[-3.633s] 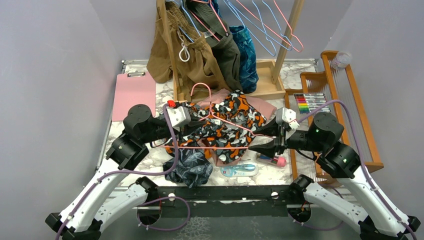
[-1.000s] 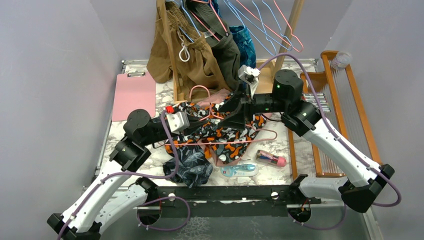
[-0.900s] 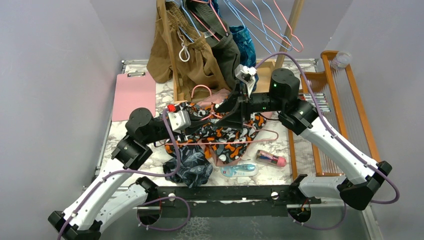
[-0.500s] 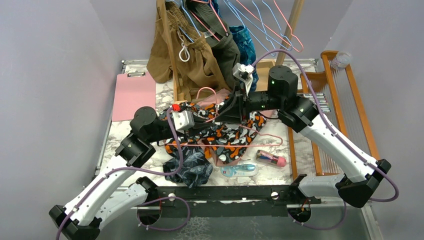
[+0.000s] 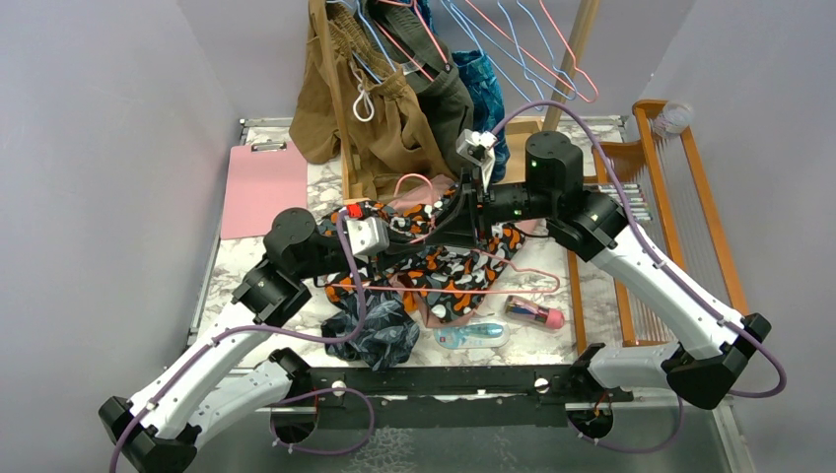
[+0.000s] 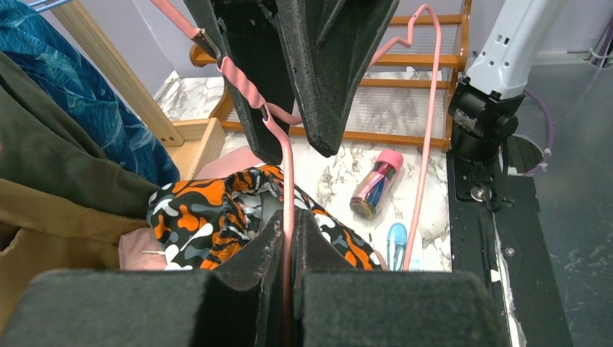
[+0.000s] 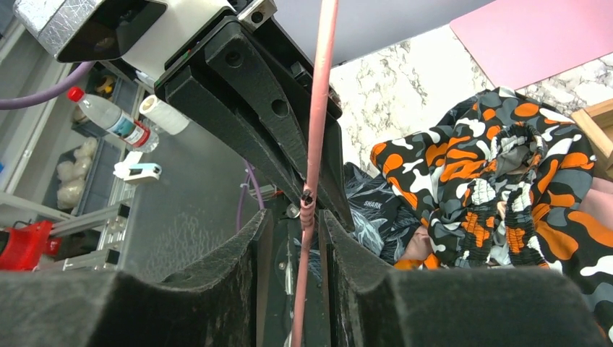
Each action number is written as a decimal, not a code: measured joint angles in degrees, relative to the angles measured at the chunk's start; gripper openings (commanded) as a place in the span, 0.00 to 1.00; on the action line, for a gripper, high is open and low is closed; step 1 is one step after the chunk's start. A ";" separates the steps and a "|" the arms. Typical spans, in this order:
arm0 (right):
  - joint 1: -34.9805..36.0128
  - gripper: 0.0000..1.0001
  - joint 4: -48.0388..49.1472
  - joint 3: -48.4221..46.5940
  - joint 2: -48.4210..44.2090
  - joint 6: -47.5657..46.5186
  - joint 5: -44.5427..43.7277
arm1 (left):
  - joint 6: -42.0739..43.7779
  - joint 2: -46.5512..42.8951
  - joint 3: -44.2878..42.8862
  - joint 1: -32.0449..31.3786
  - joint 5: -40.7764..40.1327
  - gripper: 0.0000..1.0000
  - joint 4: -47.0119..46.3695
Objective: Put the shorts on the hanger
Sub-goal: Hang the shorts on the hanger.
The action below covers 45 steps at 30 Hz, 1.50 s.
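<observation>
My left hand [image 6: 288,223] pinches the thin pink wire hanger [image 6: 286,173] — my right hand [image 7: 298,215], narrowly parted, brackets its wire; the dark orange-and-white camouflage-print fabric shorts [image 6: 202,210] lie beneath.

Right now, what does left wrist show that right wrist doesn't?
Only left wrist: the pink-capped tube, the wooden loom frame, the right arm's base. Only right wrist: the pink clipboard, the navy shorts, a red-capped bottle. Both: the hanger, the shorts, and the left end effector and right end effector at its wire.
</observation>
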<state>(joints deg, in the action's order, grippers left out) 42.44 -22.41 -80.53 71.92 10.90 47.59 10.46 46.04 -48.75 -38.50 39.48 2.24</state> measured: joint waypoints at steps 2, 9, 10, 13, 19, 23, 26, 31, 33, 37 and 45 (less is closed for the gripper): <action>0.00 0.33 0.02 0.00 0.07 0.04 0.00 | -0.15 0.09 -0.11 -0.02 0.02 0.00 0.00; 0.07 0.33 0.39 0.00 0.57 0.76 0.02 | -0.59 0.42 -0.46 -0.26 0.07 0.00 -0.76; 0.15 0.33 0.44 0.02 0.68 0.92 0.02 | -0.66 0.50 -0.48 -0.26 0.09 0.00 -0.87; 0.37 0.32 0.92 0.33 0.79 1.31 0.02 | -0.87 0.81 -0.52 -0.26 0.15 0.00 -0.92; 0.39 0.06 3.04 1.33 0.79 2.67 0.02 | -1.11 1.55 -0.52 -0.63 0.17 0.00 -0.92; 0.35 0.01 3.74 1.88 0.79 3.08 -0.11 | -1.29 1.55 -0.52 -0.66 0.24 0.00 -0.90; 0.35 0.01 4.44 2.40 0.63 2.99 -0.46 | -1.36 1.53 -0.52 -0.66 -0.04 0.65 -0.76; 0.52 0.01 4.24 5.88 -2.75 1.18 -5.66 | -2.05 0.31 -0.37 -0.74 -4.20 0.99 -0.90; 0.63 0.01 3.56 7.65 -6.05 0.02 -10.71 | -2.56 -0.87 0.02 -0.74 -7.61 0.99 -0.85; 0.63 0.01 2.56 11.93 -16.39 -2.69 -22.29 | -3.82 -8.61 2.64 -0.90 -15.39 0.99 -0.33; 0.63 0.01 1.77 17.81 -31.63 -8.31 -31.78 | -9.44 -19.96 5.75 -0.90 -32.72 0.99 0.81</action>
<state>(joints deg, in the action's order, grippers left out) 43.07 -20.64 -62.72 40.29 2.59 15.81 1.02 26.09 -43.00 -39.40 6.76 3.05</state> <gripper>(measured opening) 0.039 0.989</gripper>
